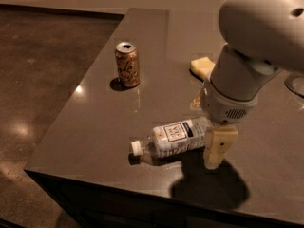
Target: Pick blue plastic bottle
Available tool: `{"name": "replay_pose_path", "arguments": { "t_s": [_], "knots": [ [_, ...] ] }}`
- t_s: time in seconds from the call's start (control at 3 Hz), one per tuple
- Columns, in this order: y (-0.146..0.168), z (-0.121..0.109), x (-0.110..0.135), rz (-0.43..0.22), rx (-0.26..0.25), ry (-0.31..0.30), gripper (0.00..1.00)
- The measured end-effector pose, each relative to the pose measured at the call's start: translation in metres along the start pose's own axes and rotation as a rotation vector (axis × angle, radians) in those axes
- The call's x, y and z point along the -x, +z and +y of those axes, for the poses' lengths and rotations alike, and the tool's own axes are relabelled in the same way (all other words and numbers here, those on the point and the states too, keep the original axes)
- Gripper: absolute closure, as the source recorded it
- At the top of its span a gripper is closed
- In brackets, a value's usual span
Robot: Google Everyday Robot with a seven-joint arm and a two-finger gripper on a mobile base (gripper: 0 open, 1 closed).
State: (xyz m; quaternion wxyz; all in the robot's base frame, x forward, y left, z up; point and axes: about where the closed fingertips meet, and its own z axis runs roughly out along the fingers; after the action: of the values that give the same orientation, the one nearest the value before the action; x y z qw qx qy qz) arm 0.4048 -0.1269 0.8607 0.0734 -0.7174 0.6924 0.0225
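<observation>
The blue plastic bottle (pixel 172 137) lies on its side near the counter's front edge, white cap pointing left, pale label with a dark square logo facing up. My gripper (pixel 216 148) hangs from the big white arm directly at the bottle's right, bottom end. One tan finger (pixel 218 146) shows in front of the bottle's base; the other finger partly shows behind it.
A tan-orange drink can (pixel 127 64) stands upright at the back left of the dark counter (pixel 95 127). A yellow sponge-like block (pixel 202 66) lies behind my arm. The counter's front edge is close to the bottle. A round rim (pixel 295 84) shows at far right.
</observation>
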Motion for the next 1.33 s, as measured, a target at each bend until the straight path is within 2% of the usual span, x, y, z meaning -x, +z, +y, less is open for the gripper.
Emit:
{"name": "replay_pose_path", "arguments": {
  "t_s": [0.67, 1.0, 1.33],
  "knots": [
    [0.008, -0.004, 0.006, -0.003, 0.028, -0.021, 0.65],
    [-0.010, -0.015, 0.000, -0.030, 0.016, 0.002, 0.87],
    [-0.054, -0.034, -0.008, -0.091, -0.045, 0.036, 1.00]
  ]
}}
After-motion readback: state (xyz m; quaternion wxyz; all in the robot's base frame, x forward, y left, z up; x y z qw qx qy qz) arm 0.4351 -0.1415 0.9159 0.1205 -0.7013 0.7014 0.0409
